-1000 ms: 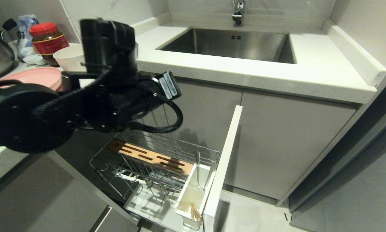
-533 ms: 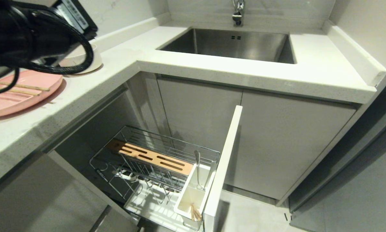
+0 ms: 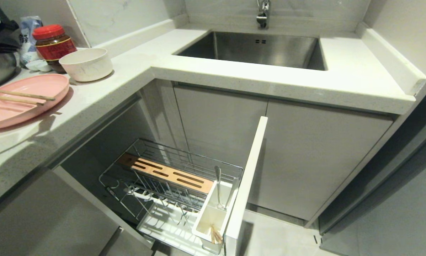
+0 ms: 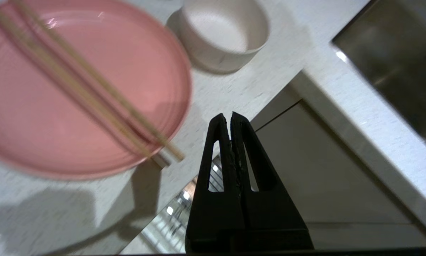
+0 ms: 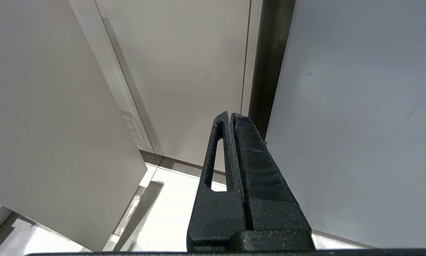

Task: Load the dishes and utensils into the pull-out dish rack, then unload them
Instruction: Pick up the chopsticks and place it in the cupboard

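fingers pressed flat together, holding nothing: that is the left gripper [image 4: 230, 117] in its own wrist view, hanging above the edge of the pale speckled bench [image 4: 234, 96]. just beside it on the bench lies the pink plate [image 4: 38, 106], with a pair of wooden chopsticks [image 4: 88, 85] resting across it, their tips poking out past the rim nearest the fingers. near the plate stands the cream bowl [image 4: 223, 32], upright and apart from it. below the bench edge, a sliver of the chrome rack shows.

from the head view, the plate [image 3: 17, 103] and chopsticks [image 3: 19, 96] sit at the left end of the bench [image 3: 102, 96], the bowl [image 3: 86, 64] close behind them, and a red-lidded jar [image 3: 53, 44] behind the bowl. a steel sink [image 3: 252, 48] is set into the corner with a tap [image 3: 262, 14] above. under the bench the pull-out dish rack [image 3: 163, 185] stands drawn out, its slotted wooden strip [image 3: 165, 173] across the top and white drip tray [image 3: 170, 231] below. the white cutlery box [image 3: 213, 217] against the white front panel [image 3: 246, 181] holds slim metal cutlery [image 3: 218, 188] standing upright, plus some short wooden pieces at its near end.

in the right wrist view, the right gripper [image 5: 230, 115] has its fingers closed together on nothing, pointing at pale cabinet doors [image 5: 184, 71] and the floor [image 5: 163, 213].
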`<state>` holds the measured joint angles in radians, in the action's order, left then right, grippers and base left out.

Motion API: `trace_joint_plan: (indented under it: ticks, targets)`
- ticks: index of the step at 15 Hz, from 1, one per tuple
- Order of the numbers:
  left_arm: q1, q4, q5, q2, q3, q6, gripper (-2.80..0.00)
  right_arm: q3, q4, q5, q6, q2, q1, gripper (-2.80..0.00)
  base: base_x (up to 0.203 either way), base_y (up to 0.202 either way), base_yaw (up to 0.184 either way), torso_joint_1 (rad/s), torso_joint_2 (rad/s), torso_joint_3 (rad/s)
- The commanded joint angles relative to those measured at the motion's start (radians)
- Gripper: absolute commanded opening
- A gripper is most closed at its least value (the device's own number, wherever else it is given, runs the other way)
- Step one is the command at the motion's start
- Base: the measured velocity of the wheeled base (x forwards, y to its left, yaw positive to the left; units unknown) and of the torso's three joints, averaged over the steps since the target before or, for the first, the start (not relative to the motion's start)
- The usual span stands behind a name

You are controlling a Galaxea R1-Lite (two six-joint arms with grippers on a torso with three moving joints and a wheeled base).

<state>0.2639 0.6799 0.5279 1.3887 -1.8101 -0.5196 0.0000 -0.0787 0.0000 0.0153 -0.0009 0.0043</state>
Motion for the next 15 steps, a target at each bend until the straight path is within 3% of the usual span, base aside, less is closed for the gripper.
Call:
trace_joint_plan:
  ticks: [1,8,15]
  targets:
    - [-0.025,0.077,0.026,0.028,-0.033,-0.061,0.00,0.026,-0.001,0.000,0.000,0.001,0.000,-2.80,0.000,0.000,0.000,0.000,0.00,0.000]
    - [-0.215,0.118,0.001,0.089,-0.042,-0.137,0.00,0.026,-0.001,0.000,0.000,0.001,0.000,-2.80,0.000,0.000,0.000,0.000,0.00,0.000]
    - [-0.290,0.142,-0.064,0.214,-0.079,-0.148,0.00,0.026,-0.001,0.000,0.000,0.001,0.000,-2.80,0.000,0.000,0.000,0.000,0.00,0.000]
